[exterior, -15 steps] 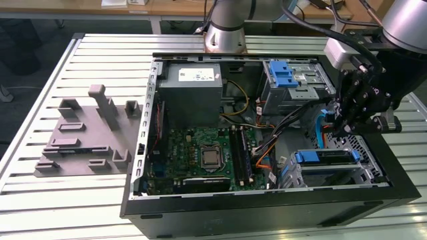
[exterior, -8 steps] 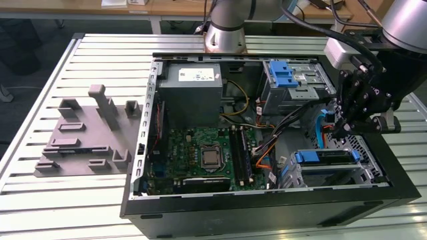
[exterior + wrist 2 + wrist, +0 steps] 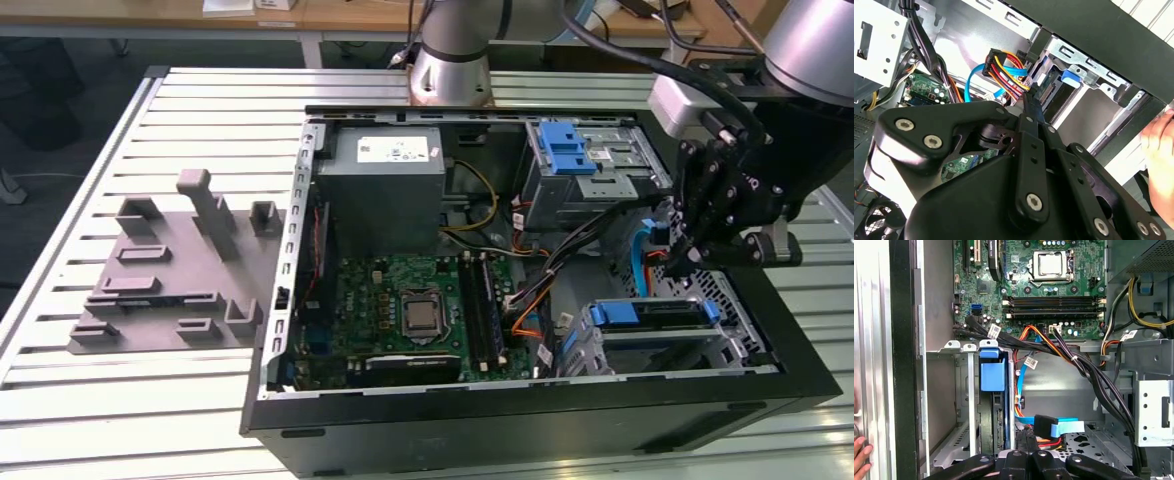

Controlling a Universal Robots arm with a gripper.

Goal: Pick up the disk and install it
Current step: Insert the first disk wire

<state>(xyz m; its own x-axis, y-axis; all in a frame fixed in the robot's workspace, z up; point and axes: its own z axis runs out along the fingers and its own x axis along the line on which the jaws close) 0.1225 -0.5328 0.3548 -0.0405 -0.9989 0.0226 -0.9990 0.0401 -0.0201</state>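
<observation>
The disk (image 3: 650, 314) sits in a metal bay at the near corner of the open computer case, on the exterior view's right, its blue frame showing. In the first wrist view the disk (image 3: 998, 422) stands edge-on in the bay under its blue tab (image 3: 992, 375). My gripper (image 3: 675, 264) hangs just above and beside that bay. Its fingers are shut together with nothing between them. In the second wrist view the gripper (image 3: 1028, 102) points at the disk's (image 3: 1048, 89) connector end, close to a plug with coloured wires (image 3: 1004, 70). The gripper (image 3: 1025, 439) also rises beside the blue cable.
A person's hand (image 3: 1160, 165) is outside the case, off to the side. Black and coloured cables (image 3: 1069, 357) cross the case. A second cage with a blue latch (image 3: 577, 152), a grey power supply (image 3: 387, 185) and the motherboard (image 3: 400, 310) fill the case. A grey fixture plate (image 3: 167, 275) lies on the table.
</observation>
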